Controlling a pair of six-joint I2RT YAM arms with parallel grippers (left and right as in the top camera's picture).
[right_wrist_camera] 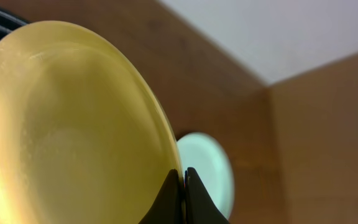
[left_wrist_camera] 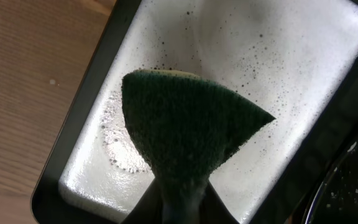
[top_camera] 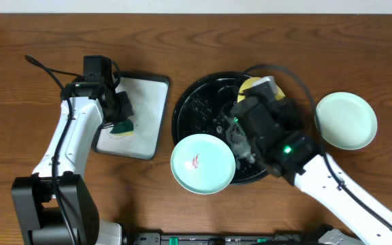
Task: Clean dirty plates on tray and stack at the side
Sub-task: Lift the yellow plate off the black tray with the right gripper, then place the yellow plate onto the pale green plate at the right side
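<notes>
My right gripper [top_camera: 256, 95] is shut on the rim of the yellow plate [top_camera: 252, 84] and holds it tilted on edge above the far side of the black tray [top_camera: 196, 102]. In the right wrist view the jaws [right_wrist_camera: 183, 180] pinch the yellow plate's [right_wrist_camera: 73, 124] edge. A mint-green plate with a red smear [top_camera: 203, 163] sits at the tray's front, overlapping the rim. Another mint-green plate [top_camera: 346, 120] lies on the bare wood to the right and also shows in the right wrist view [right_wrist_camera: 213, 168]. My left gripper [top_camera: 122, 116] is shut on a green sponge [left_wrist_camera: 185, 130].
The sponge hangs over a rectangular white-grey tray [left_wrist_camera: 291, 62] with foam specks, left of the black tray [left_wrist_camera: 353, 186]. The black tray's surface is wet and speckled. Bare wood table lies along the far edge and at far left.
</notes>
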